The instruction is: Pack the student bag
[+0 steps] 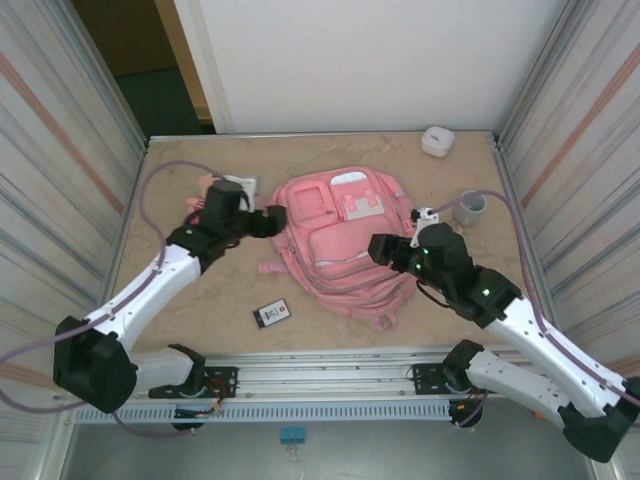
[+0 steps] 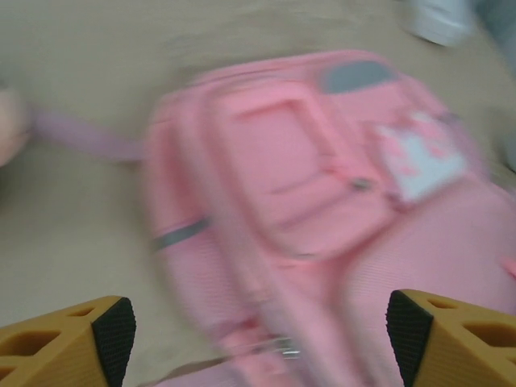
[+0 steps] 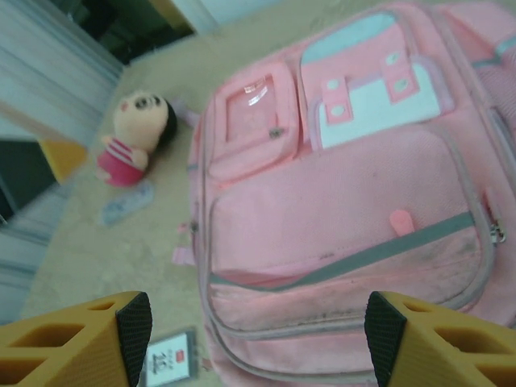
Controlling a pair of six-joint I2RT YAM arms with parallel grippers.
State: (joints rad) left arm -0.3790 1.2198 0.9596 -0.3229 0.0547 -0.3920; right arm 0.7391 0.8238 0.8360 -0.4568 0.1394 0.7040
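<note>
Left tool [image 1: 272, 221], spread, seemingly is above student bag [image 1: 340, 255] edge.

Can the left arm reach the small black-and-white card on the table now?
Probably yes: the small black-and-white card lies uncovered beside that arm; the left gripper is open, empty.

left arm [image 1: 150, 285]: white link shells, black joint housings, black wrist block. right arm [image 1: 530, 330]: same build, small green leds [image 1: 428, 250] lit toward its 10 o'clock end. one lilac-grey cable [image 1: 148, 195] loops along each arm's outer side. black bases [image 1: 195, 375] at 6 o'clock. fingers [image 2: 56, 343]: orange-yellow plastic, wedge-shaped, hollow cut-outs, with black ribbed pads [image 2: 113, 337] on the inner faces.
</note>
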